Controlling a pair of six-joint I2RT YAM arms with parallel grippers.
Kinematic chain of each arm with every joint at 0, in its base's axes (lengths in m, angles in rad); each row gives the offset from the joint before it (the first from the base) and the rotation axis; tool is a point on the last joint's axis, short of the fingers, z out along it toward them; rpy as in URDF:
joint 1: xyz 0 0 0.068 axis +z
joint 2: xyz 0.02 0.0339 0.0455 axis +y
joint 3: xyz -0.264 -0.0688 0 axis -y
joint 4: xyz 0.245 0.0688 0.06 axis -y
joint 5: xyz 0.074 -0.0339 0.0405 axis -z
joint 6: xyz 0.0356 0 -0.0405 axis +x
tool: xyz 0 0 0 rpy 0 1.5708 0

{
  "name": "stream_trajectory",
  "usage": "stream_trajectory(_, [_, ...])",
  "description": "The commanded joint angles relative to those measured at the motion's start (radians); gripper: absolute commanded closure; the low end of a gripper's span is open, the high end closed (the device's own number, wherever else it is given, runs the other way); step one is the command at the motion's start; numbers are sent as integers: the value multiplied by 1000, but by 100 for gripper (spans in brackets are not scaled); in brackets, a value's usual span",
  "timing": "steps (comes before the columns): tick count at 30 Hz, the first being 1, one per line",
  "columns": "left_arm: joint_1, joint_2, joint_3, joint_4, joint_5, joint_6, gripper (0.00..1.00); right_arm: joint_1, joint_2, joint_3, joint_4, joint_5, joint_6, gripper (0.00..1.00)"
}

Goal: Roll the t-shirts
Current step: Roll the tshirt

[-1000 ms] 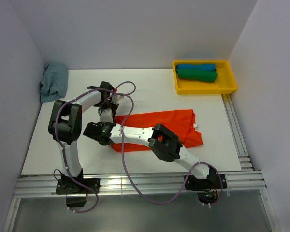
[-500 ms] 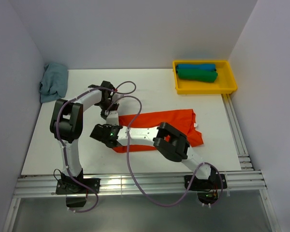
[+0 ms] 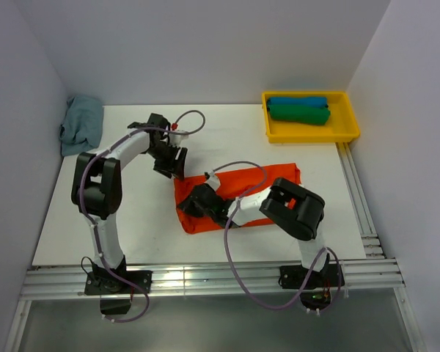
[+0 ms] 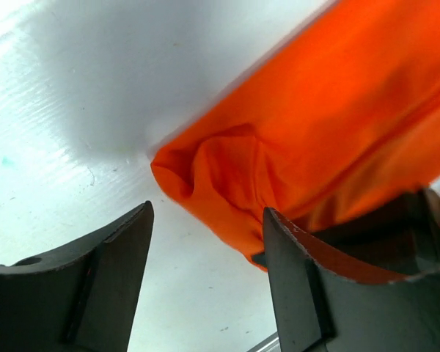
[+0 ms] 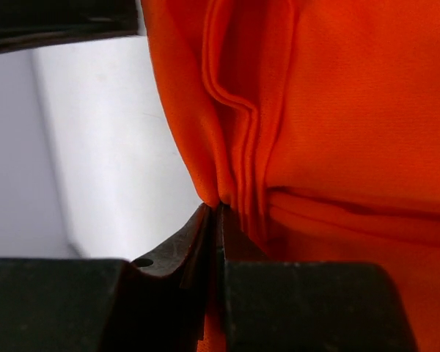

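The orange-red t-shirt (image 3: 275, 177) lies flat at the table's middle, its left end bunched into folds. My right gripper (image 3: 193, 205) is low over that left end. In the right wrist view its jaws (image 5: 218, 211) are shut on a folded edge of the orange cloth (image 5: 337, 110). My left gripper (image 3: 173, 167) hovers just off the shirt's far-left corner. It stands open (image 4: 205, 220), with bare table between its fingers. The crumpled orange corner (image 4: 227, 169) lies just ahead of the tips, untouched.
A yellow tray (image 3: 350, 133) at the back right holds a rolled blue shirt (image 3: 297, 101) and a rolled green one (image 3: 299, 114). A crumpled grey-blue shirt (image 3: 82, 125) lies at the back left by the wall. Metal rails run along the table's front and right edges.
My left gripper has opened, let go of the shirt's corner and drawn back. My right gripper has shut on the shirt's left edge and shifted right with it, bunching that end.
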Motion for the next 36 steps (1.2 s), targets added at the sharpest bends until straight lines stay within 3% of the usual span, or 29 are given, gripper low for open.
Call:
stream_trajectory(1, [33,-98,-6,35,132,25,33,-51,32,-123,256,-123,126,93])
stream_trajectory(5, [58,-132,-89,73,215,51,31,-74,107,-224,561,-167,278,93])
stream_trajectory(11, [68,-121,-230,157,285,81,32,-88,236,-283,837,-183,434,94])
stream_trajectory(20, [68,-54,-308,285,318,12,37,-89,300,-309,966,-177,493,95])
stream_trajectory(24, [58,-26,-296,294,278,-12,49,-91,296,-287,924,-194,471,95])
stream_trajectory(27, [44,-21,-281,282,227,-15,67,-92,274,-268,843,-195,439,93])
stream_trajectory(28, [36,-23,-274,265,207,-18,79,-94,244,-260,807,-218,403,89])
stream_trajectory(31, [22,-32,-256,233,158,-17,100,-91,152,-226,518,-203,296,75])
stream_trajectory(33, [16,-41,-245,217,138,-5,100,-91,100,-191,396,-163,231,66])
stream_trajectory(34, [9,-44,-244,205,115,0,100,-88,48,-177,250,-148,174,59])
stream_trajectory(36, [3,-49,-239,194,100,8,100,-81,0,-133,137,-103,119,55])
